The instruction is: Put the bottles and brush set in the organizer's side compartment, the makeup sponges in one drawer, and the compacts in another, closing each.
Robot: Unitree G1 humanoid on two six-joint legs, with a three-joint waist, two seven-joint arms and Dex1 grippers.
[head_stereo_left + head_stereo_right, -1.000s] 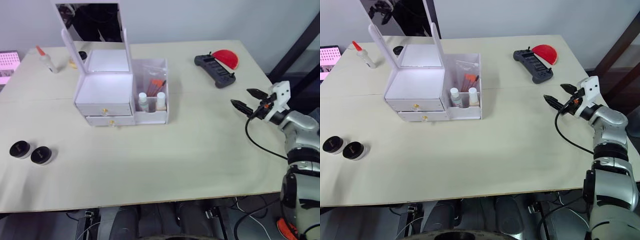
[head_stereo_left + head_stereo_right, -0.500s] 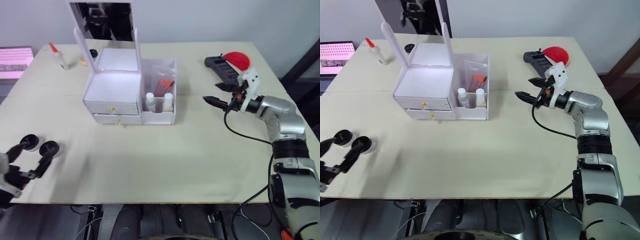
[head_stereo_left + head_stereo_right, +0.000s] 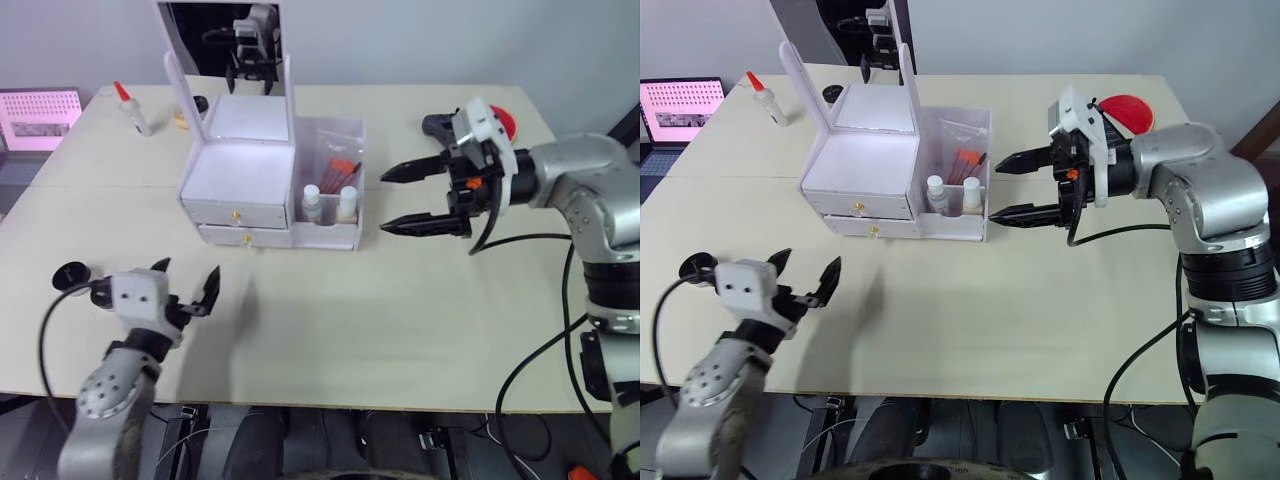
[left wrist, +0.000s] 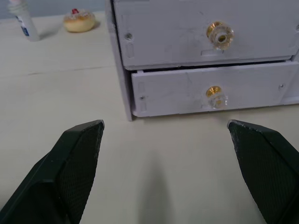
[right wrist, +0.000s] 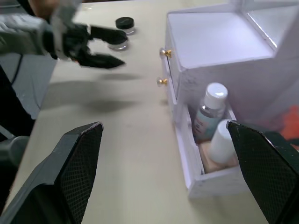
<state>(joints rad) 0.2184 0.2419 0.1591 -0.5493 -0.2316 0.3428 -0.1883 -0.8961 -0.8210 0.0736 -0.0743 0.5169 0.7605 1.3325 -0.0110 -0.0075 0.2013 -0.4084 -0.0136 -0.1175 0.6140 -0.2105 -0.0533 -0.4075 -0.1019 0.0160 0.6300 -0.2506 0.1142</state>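
- Left pincer (image 3: 185, 285) – black fingers spread apart, empty, hovering low over the pale wooden table (image 3: 330, 310) in front of the drawers; 0.5 s ago it sat at the near left table edge by the jars, 1.0 s ago it was out of shot.
- Two small round black-lidded compact jars (image 5: 121, 32) – on the table, near left, just behind that pincer, not yet stowed.
- White plastic makeup organizer with two gold-knobbed drawers (image 3: 248, 195) – lower drawer looks slightly ajar in the left wrist view; two small white-capped bottles (image 3: 328, 204) and the orange-handled brush set (image 3: 338, 172) already stand in its side compartment.
- Right pincer (image 3: 418, 198) – fingers wide apart, empty, just beside the side compartment; closer than 0.5 s ago.
- Step, by my read: compacts drawer – next needs a drawer knob pulled, then a jar grasped.
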